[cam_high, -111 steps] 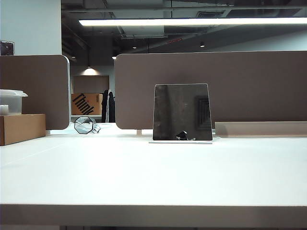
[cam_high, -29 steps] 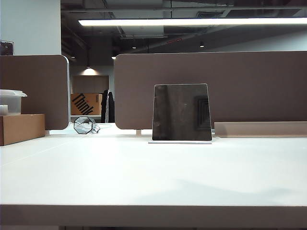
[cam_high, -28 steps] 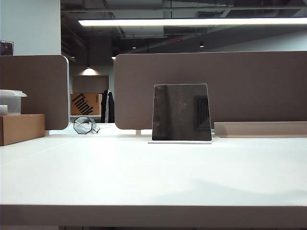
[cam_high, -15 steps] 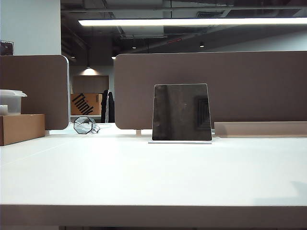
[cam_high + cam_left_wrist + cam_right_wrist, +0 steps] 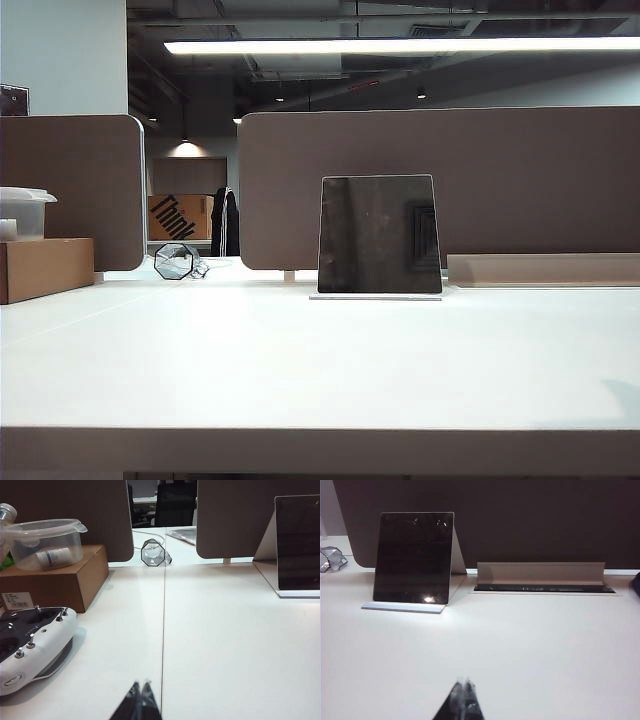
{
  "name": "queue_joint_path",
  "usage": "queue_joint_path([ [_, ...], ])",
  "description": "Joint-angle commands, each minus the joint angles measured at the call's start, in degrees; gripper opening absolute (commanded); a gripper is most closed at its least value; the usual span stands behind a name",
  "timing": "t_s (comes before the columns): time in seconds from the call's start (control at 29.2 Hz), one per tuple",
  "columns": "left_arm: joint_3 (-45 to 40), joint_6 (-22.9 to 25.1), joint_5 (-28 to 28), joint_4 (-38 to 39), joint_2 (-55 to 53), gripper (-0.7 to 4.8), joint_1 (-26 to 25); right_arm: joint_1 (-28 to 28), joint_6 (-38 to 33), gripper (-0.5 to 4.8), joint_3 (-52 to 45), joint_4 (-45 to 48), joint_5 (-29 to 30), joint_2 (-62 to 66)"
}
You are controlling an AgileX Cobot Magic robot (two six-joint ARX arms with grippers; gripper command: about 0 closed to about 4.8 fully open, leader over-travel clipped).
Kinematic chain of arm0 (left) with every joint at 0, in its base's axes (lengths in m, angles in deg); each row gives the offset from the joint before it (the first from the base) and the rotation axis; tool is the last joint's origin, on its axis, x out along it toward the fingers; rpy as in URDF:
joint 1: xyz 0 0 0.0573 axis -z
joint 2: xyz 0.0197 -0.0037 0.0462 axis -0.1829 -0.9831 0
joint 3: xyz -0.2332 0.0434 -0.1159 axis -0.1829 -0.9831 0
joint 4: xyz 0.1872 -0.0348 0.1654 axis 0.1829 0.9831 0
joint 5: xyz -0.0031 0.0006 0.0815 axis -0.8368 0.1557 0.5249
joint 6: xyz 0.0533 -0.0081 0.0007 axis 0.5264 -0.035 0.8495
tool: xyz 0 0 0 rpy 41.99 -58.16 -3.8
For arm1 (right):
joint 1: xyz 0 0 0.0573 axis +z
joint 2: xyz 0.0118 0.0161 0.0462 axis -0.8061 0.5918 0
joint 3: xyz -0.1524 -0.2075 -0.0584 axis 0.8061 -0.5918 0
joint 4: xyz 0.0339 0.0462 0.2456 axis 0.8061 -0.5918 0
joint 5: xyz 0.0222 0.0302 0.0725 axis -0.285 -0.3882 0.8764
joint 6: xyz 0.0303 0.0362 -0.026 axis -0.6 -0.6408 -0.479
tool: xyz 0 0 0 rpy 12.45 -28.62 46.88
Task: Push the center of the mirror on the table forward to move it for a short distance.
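While nothing touches it yet, the table (image 5: 300, 370) carries the mirror (image 5: 380, 236) upright near its far edge, by the partition (image 5: 520, 180). Both arms sit low near the front edge, well apart from it. Right gripper (image 5: 464, 684) and left gripper (image 5: 140, 686) have fingertips together. Judged step: approach; next, the right tip must meet the mirror's center squarely.

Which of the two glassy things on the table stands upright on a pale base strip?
The mirror: a dark flat panel standing on a pale strip. The small octagonal glass object, farther left, has no base.
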Motion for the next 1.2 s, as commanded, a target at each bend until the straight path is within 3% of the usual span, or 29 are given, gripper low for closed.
queue_joint_path([
  [0.03, -0.04, 0.02, -0.07, -0.52, -0.04, -0.05, 0.07, 0.98, -0.04, -0.05, -0.13, 0.81, 0.52, 0.02],
  [0.55, -0.04, 0.02, -0.07, -0.52, -0.04, -0.05, 0.07, 1.22, -0.02, -0.05, -0.13, 0.79, -3.69, 0.04],
  [1.2, -0.04, 0.02, -0.07, -0.52, -0.04, -0.05, 0.07, 1.22, -0.04, -0.05, -0.11, 0.76, -3.5, 0.04],
])
